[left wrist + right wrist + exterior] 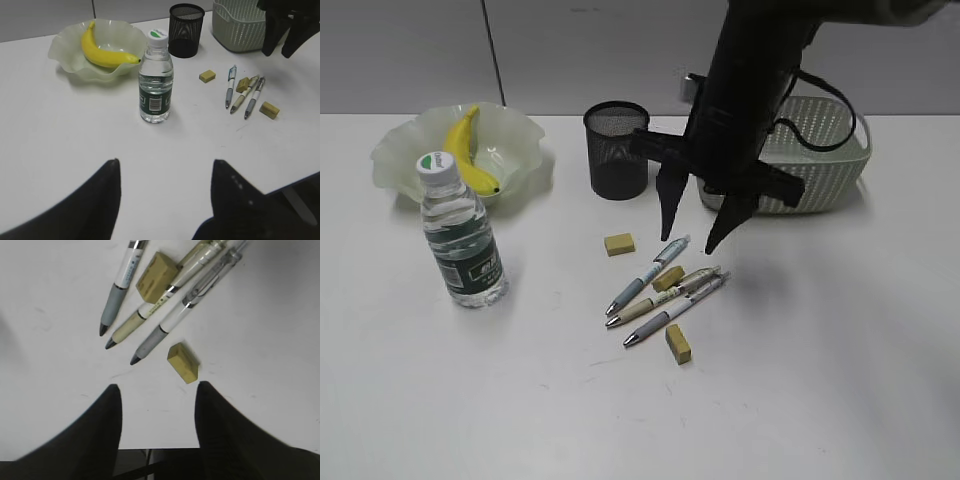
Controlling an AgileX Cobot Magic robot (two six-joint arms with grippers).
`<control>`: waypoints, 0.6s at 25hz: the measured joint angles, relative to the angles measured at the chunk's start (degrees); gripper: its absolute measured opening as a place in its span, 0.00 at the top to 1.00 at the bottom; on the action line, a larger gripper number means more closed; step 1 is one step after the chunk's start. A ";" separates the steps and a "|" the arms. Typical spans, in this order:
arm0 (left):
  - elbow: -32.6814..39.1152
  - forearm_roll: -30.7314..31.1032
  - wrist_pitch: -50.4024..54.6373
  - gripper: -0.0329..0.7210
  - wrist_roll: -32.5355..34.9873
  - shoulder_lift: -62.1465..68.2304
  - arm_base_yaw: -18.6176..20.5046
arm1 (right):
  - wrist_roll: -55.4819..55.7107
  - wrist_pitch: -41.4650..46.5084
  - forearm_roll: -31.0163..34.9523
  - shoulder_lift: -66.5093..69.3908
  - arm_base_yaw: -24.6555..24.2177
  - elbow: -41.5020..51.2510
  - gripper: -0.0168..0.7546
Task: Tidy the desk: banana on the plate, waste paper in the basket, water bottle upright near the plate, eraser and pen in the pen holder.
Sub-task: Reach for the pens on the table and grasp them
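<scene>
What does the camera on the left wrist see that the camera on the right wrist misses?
Only the left wrist view shows the banana lying in the plate, the upright water bottle, the pen holder, the basket and a third eraser. Both views show the right gripper with its jaws apart, nothing between them. Both show the three pens and two erasers on the desk.
</scene>
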 joint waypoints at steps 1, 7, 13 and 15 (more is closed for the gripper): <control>0.00 0.00 0.00 0.39 0.00 0.00 0.00 | 1.77 0.00 0.22 0.55 0.00 0.00 0.50; 0.00 0.00 0.00 0.39 0.00 0.00 0.00 | 8.93 -0.52 0.41 3.79 0.00 0.00 0.58; 0.00 0.00 0.00 0.39 0.00 0.00 0.00 | 12.01 -0.42 0.24 7.63 0.53 0.00 0.62; 0.00 0.00 0.00 0.39 0.00 0.00 0.00 | 12.19 -0.40 0.31 9.07 0.71 0.06 0.62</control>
